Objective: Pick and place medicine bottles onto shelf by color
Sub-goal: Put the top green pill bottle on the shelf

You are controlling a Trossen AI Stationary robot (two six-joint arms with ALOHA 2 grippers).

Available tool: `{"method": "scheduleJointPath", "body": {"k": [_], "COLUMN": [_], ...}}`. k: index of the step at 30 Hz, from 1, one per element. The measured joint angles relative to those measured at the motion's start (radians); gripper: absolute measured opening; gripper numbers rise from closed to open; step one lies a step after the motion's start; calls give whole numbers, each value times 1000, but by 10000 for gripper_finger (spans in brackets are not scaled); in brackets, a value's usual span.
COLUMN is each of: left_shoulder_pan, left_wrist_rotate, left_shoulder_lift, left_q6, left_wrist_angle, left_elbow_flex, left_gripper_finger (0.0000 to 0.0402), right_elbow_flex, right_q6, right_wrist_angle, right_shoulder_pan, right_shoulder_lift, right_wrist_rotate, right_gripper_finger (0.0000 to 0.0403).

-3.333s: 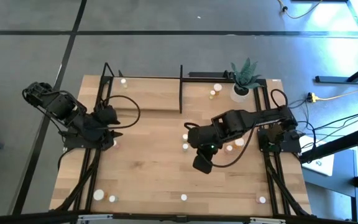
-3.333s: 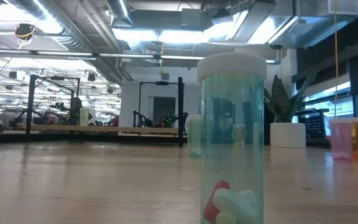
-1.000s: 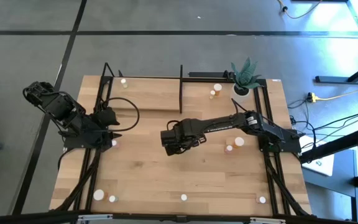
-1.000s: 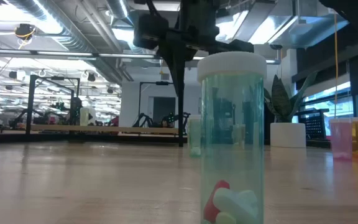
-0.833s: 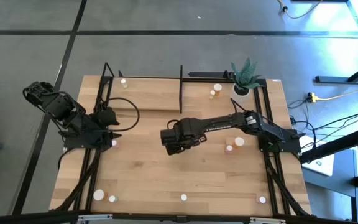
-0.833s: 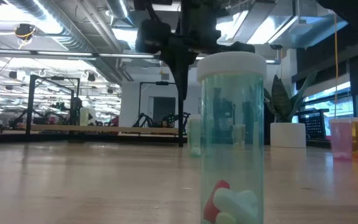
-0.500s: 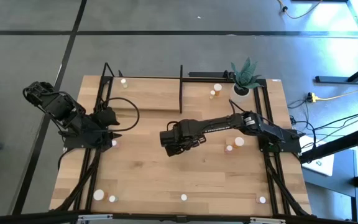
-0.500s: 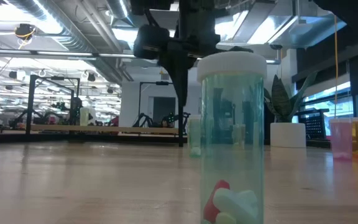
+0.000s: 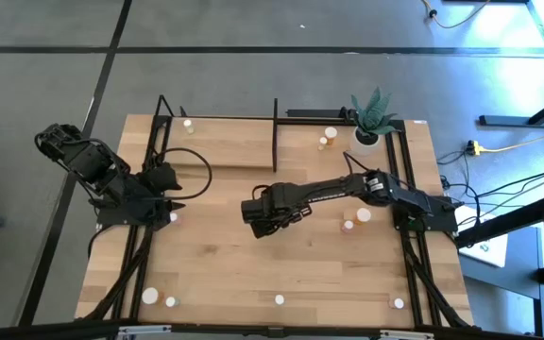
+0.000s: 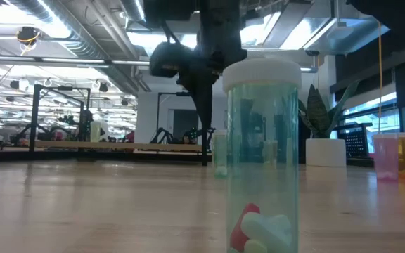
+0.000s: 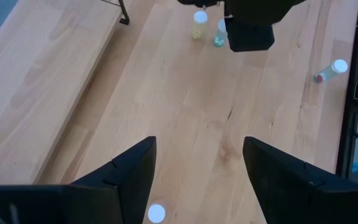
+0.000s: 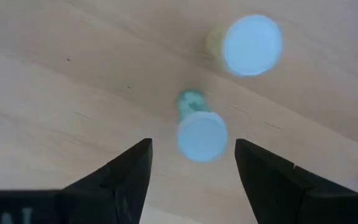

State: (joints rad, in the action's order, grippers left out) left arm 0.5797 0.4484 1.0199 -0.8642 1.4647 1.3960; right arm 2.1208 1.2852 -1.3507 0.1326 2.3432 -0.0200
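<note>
**Medicine bottles: right arm now poised over a green one at mid-surface**

Medicine bottles are scattered across the surface (image 9: 215, 255); in the high view one is seen on the shelf (image 9: 225, 142) at the far edge, several along the near edge, and two beside the right arm's base. The bottle of interest, a green bottle (image 12: 199, 127) with a white cap, stands upright near the middle of the surface, with a yellowish bottle (image 12: 247, 45) just beside it.

The right gripper (image 9: 258, 215) has been carried from the right half of the surface over toward the centre in the last few seconds, and over the last second it has only crept slightly further left. In the right wrist view the green bottle is framed between the two dark fingers, looked down on from above. The jaws are held open, nothing is gripped, and the fingers are apart from the bottle. In the low view the arm is seen hanging above the surface, already well lowered.

Judgement: the reach is finished and the alignment is nearly done; further descent and closing are what the next move calls for. The yellowish neighbour stands close enough that it could be knocked by a finger on the way down.

The left gripper (image 11: 197, 180) waits at the left side of the surface, jaws open and empty, with a white-capped bottle (image 11: 157, 213) seen between its fingers.
</note>
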Motion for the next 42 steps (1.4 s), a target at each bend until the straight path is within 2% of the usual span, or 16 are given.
{"method": "scheduleJointPath", "body": {"k": [8,13,42], "left_shoulder_pan": [0,0,0], "left_wrist_rotate": [0,0,-7], "left_shoulder_lift": [0,0,0], "left_q6": [0,0,14], "left_wrist_angle": [0,0,-1], "left_elbow_flex": [0,0,0], "left_gripper_finger": [234,234,234], "right_elbow_flex": [0,0,0], "right_q6": [-8,-15,-14], "right_wrist_angle": [0,2,3], "right_shoulder_pan": [0,-5,-13], "right_shoulder_lift": [30,29,35], "right_wrist_rotate": [2,64,18], "right_gripper_finger": [232,232,230]}}
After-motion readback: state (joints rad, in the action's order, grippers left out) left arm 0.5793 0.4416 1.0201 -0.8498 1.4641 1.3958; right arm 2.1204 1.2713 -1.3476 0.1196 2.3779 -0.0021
